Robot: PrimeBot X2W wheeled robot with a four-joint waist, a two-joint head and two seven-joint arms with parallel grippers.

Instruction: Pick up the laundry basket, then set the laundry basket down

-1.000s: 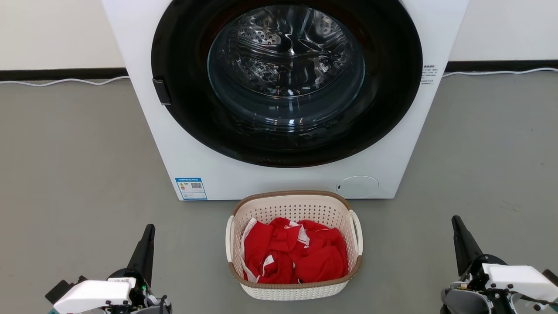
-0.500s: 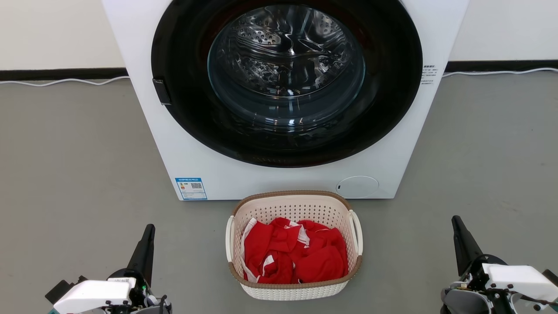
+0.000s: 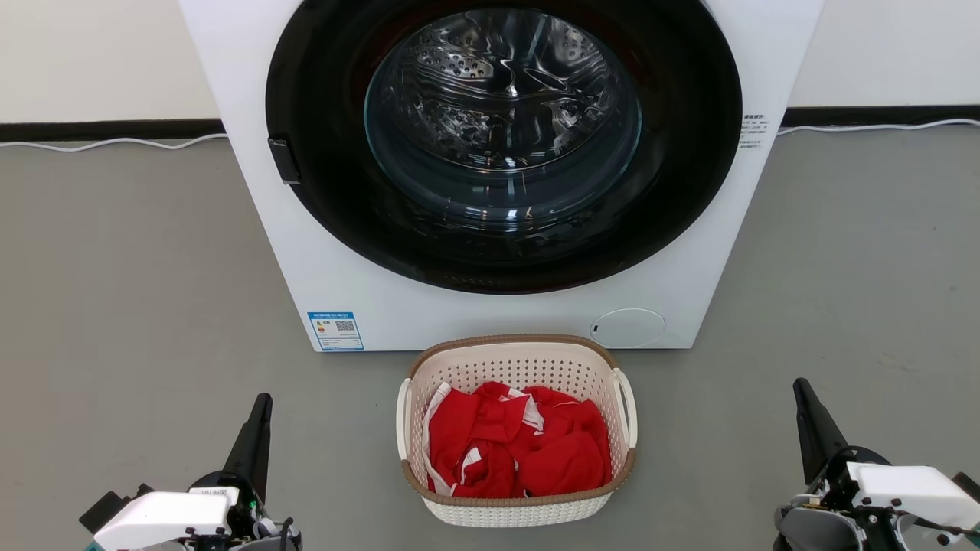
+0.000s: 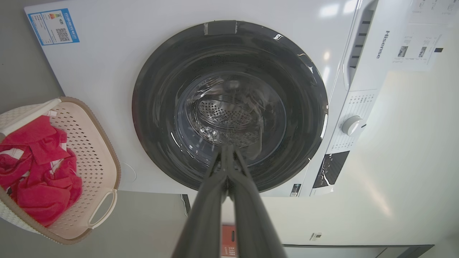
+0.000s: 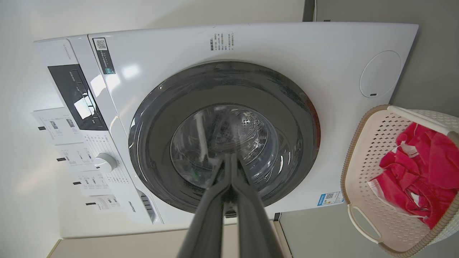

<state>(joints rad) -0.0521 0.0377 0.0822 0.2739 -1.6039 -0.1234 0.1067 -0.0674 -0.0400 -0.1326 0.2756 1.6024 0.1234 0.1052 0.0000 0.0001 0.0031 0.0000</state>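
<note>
Both claws closed, basket sitting on the floor
The left claw and right claw, fingers pressed together and empty, hang well apart from the laundry basket, one on either side; it holds red clothes on the grey floor, washing machine just behind it

The laundry basket is cream-white, dotted with rows of small holes, with a ribbed brown rim and white loop handles. The clothes in it are red with white stripes. The washing machine is white, its door ring black, its label blue. The floor is plain grey. The left gripper and right gripper are dark-fingered with white casings.
</note>
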